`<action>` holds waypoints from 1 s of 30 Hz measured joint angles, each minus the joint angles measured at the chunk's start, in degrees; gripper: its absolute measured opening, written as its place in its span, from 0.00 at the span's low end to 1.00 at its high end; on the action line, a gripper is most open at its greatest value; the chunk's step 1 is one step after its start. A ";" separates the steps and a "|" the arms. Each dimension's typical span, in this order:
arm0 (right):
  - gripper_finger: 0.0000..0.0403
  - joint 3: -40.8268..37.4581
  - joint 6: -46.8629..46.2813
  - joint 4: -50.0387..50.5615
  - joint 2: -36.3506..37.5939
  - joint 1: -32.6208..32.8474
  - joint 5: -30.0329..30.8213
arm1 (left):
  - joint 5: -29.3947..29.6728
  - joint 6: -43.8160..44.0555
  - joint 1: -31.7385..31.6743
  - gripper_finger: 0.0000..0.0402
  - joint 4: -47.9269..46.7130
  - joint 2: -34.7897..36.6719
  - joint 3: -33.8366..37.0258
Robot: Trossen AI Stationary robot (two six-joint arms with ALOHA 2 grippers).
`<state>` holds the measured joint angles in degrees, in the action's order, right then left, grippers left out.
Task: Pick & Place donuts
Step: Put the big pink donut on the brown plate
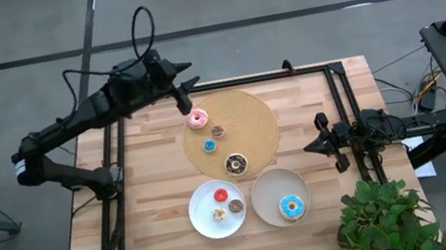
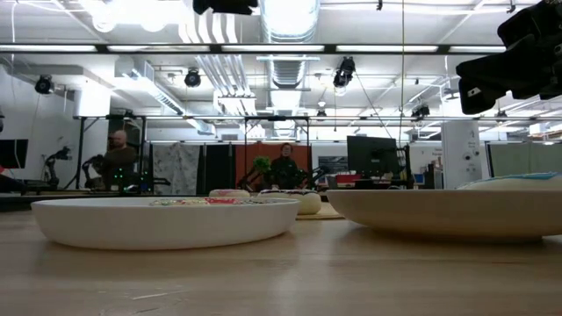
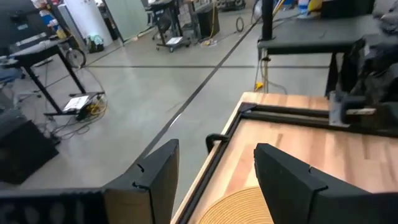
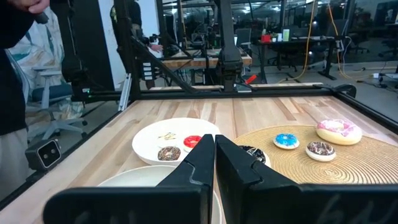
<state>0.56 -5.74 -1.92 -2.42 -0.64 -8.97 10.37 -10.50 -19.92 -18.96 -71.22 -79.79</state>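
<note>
On the round tan board [image 1: 249, 116] lie a pink donut [image 1: 197, 118], a tiny brown donut [image 1: 218, 131], a tiny blue donut [image 1: 209, 145] and a dark chocolate donut [image 1: 236, 164]. A white plate [image 1: 201, 224] holds three tiny donuts: tan [image 1: 220, 197], brown [image 1: 235, 205] and red [image 1: 218, 215]. A light blue donut [image 1: 291, 207] lies in the second plate [image 1: 266, 192]. My left gripper [image 1: 186, 95] hangs open over the board's far left edge, just beyond the pink donut, with nothing between its fingers [image 3: 155, 180]. My right gripper [image 1: 313, 144] waits shut at the table's right side.
A black frame [image 1: 341, 96] runs along the table's far and right edges. A potted green plant [image 1: 384, 216] stands at the near right corner. Bare wood shows left of the board and the plates. People stand in the room beyond the table.
</note>
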 joint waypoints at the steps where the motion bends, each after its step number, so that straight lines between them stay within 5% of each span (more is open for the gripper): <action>1: 0.02 0.00 -0.09 -0.01 0.00 0.02 0.00 | 0.24 -0.32 -0.20 0.45 0.46 -0.54 0.00; 17: 0.02 0.00 0.04 -0.02 0.00 0.00 0.00 | 0.18 -2.91 -3.73 0.45 0.21 -7.06 -0.81; 30: 0.02 0.00 -0.07 -0.02 0.00 0.00 0.02 | 0.19 -4.52 -7.00 0.45 -11.86 -10.97 -4.31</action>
<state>0.56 -5.81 -1.93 -2.42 -0.64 -8.95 10.56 -15.03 -26.91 -30.82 -82.19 -84.09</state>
